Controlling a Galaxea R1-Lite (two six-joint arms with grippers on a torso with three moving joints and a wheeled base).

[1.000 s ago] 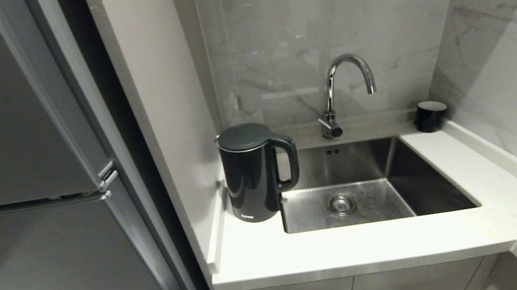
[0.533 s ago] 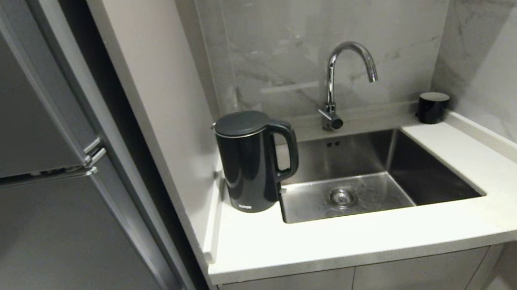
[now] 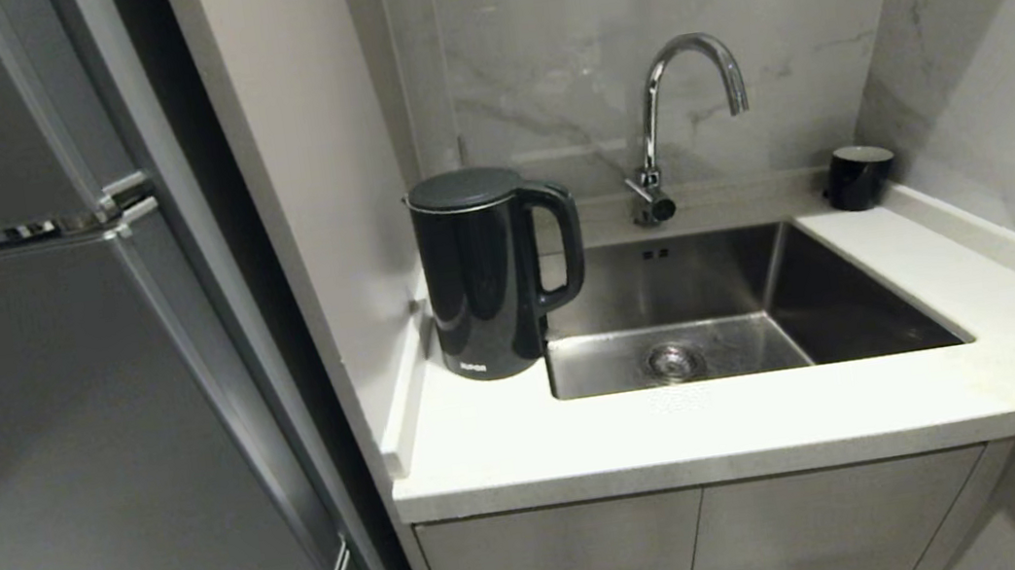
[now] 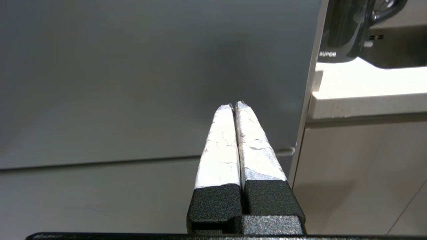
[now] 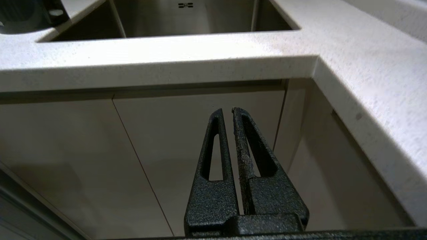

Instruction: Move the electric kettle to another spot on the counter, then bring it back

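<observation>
The glossy black electric kettle (image 3: 479, 274) stands upright on the white counter (image 3: 684, 433), at the left end beside the wall, its loop handle turned toward the sink. Its lower body with white lettering also shows in the left wrist view (image 4: 340, 33). Neither arm appears in the head view. My left gripper (image 4: 234, 106), white-taped fingers pressed together, hangs shut below counter height, facing the grey fridge door. In front of the cabinet doors under the counter edge, my right gripper (image 5: 227, 110) is shut and holds nothing.
A steel sink (image 3: 727, 315) with a chrome tap (image 3: 680, 105) sits right of the kettle. A small black cup (image 3: 858, 176) stands in the back right corner. The tall grey fridge (image 3: 40, 386) fills the left. The counter turns forward at the right (image 5: 373, 76).
The whole head view has shifted: kettle, sink and counter sit higher in the picture and more of the cabinet fronts shows below. Nothing on the counter has moved.
</observation>
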